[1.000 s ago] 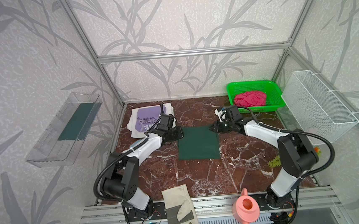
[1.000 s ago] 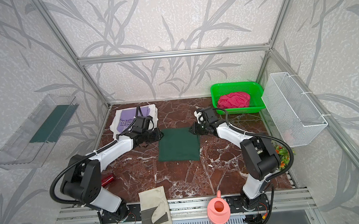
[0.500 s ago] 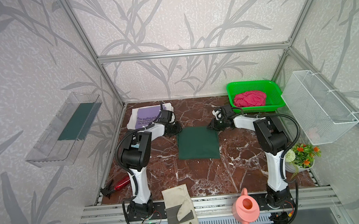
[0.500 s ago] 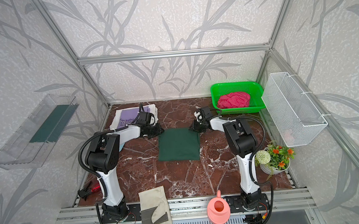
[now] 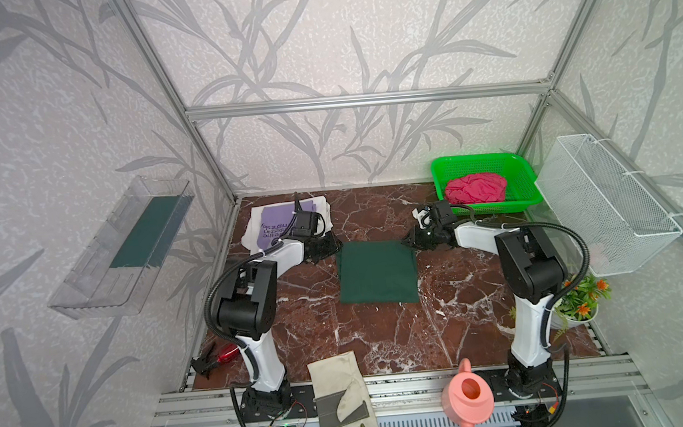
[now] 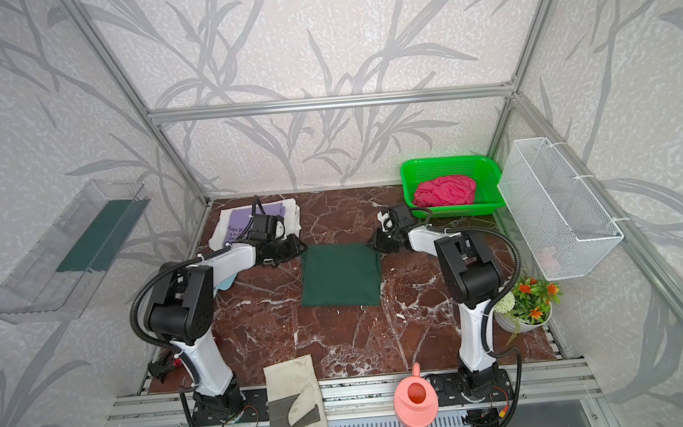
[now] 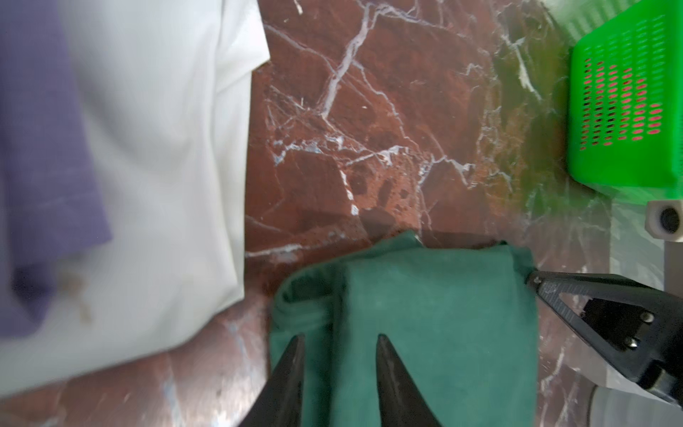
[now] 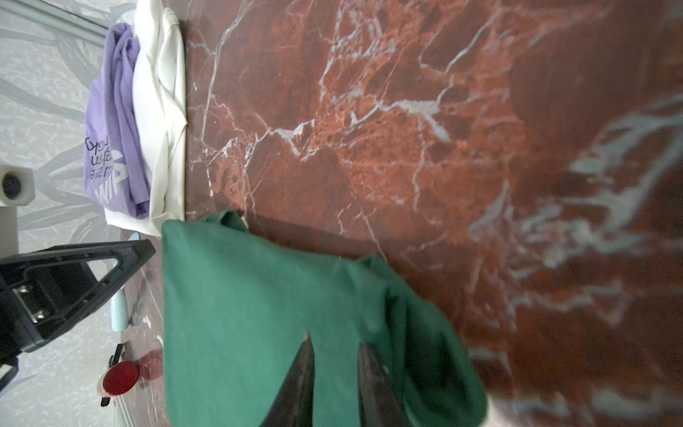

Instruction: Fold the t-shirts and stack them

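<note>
Green cotton first: finds the dark green t-shirt [image 5: 375, 272] folded into a flat rectangle on the marble table [image 5: 383, 336], stretched between the left pincer [image 7: 338, 342] and the right pincer [image 8: 334, 347], one at each far corner. Shows the left pincer narrowly parted, fingertips [image 7: 388, 366] over the cloth near its edge, green visible in the gap, nothing clamped. Shows the right pincer narrower, jaws slightly parted over the same shirt near its edge, nothing pinched. Places the lilac t-shirt [image 5: 278, 223], folded, on top of the white t-shirt [image 5: 250, 240], just beyond the left pincer on the side away from the right one, close to the green shirt but apart from it. Places the pink-red t-shirt [image 5: 475, 187] crumpled inside the green basket [image 5: 477, 158], just behind the right pincer, on the side away from the left one. Notes the beige glove [image 5: 341, 389] and the pink watering can [image 5: 469, 400] well apart from both pincers, back by the arm bases.
</note>
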{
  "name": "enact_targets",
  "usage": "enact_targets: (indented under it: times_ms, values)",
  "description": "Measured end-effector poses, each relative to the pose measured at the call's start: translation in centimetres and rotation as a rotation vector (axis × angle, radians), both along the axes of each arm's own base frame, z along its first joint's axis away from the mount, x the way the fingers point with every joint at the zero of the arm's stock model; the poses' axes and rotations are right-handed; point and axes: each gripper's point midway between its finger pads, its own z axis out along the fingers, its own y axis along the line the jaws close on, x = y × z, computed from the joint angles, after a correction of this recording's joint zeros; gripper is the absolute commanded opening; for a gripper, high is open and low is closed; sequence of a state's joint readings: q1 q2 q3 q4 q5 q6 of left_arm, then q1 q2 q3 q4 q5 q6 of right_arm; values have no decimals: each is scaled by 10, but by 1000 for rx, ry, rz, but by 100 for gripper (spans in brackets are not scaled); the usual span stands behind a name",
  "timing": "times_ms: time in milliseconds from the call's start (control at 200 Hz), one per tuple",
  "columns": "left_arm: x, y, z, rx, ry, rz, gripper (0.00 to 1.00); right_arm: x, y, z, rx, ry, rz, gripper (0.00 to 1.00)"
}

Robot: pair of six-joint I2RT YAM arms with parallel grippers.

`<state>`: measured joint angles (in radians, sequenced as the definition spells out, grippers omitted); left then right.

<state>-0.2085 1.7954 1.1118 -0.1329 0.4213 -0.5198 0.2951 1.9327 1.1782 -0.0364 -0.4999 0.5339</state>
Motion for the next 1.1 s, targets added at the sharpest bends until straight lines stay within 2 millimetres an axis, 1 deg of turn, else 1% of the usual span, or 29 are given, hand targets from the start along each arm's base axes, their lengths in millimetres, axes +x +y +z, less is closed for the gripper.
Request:
enact_targets:
  times_ms: [55,95,140,200,240,290,350,415,485,540,645,750,780,975,1035,1100]
  values:
    - [-9,2,10,-2,-13,-4,44,-10,-3,15,3,-24,-5,28]
    - [-16,3,13,-6,-15,-5,49,-16,-4,25,6,-41,-7,28]
    - [-28,4,11,-8,-3,-6,53,-23,-4,35,13,-57,-4,30]
    - [-44,5,4,-12,24,-18,59,-35,-1,42,19,-65,7,31]
    - [-54,6,-4,-15,51,-23,61,-45,2,41,19,-60,19,32]
    - [-66,6,-13,-20,80,-37,62,-59,6,35,15,-42,31,33]
    - [-77,5,-23,-25,113,-49,62,-76,8,21,5,-4,44,33]
    - [-83,5,-28,-29,132,-59,62,-91,8,5,-7,44,51,33]
    - [-85,4,-29,-31,132,-68,62,-104,3,-10,-20,89,44,33]
    - [-84,3,-28,-33,125,-74,62,-108,0,-16,-28,106,36,33]
    - [-83,2,-31,-38,127,-79,62,-109,0,-19,-29,112,33,33]
    - [-81,1,-44,-37,151,-80,62,-108,0,-24,-31,119,33,32]
    - [-80,-1,-45,-47,147,-87,62,-108,0,-25,-33,122,33,32]
    - [-71,-4,-44,-52,132,-91,62,-110,-4,-23,-62,113,29,32]
    - [-69,-5,-43,-57,131,-94,62,-110,-6,-18,-74,106,27,33]
    - [-68,-6,-44,-60,128,-96,62,-107,-6,-9,-78,89,27,33]
